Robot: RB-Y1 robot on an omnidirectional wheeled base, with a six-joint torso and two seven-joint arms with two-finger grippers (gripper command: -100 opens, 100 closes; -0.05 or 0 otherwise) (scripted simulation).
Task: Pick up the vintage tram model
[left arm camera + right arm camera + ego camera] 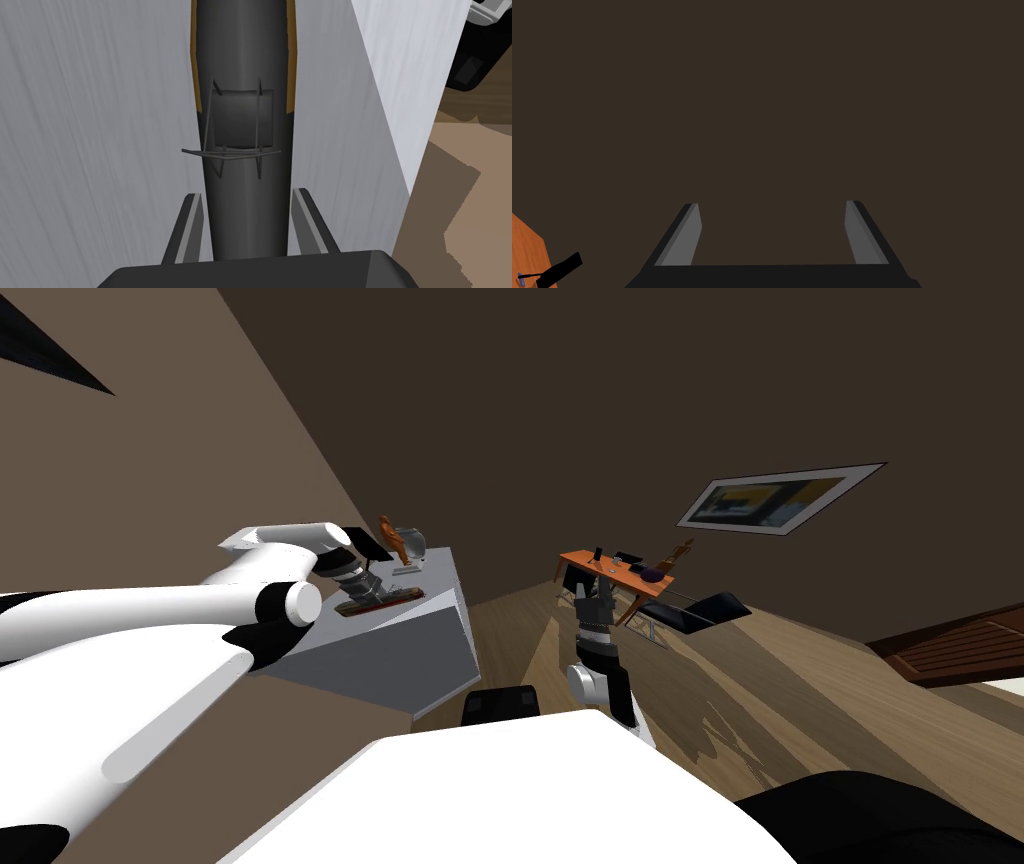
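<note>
**A:** What is the biggest thing in front of you?

**B:** A pale grey, block-shaped desk (400,658) on my left, standing against a brown wall (200,438) on a wood-plank floor (780,688).

**A:** And where is the tram?

**B:** The long, dark grey tram model (245,60) with ochre edging lies flat on the desk's top, near one edge of it.

**A:** Which tool is on it?

**B:** The left tool (247,194) reaches down over the roof. Its two thin grey fingers (190,225) stand open at the tram model's sides, not clamped on it. The right tool (772,203) is held out level in the air ahead of me, with its blades wide apart.

**A:** Anything smaller?

**B:** An orange figurine (390,536) and a clear, rounded bowl (413,544) stand at the desk's far end, beyond the tram model. Smallest is a thin wire frame (235,150) on the tram model's roof, just ahead of the left tool's fingertips.
</note>
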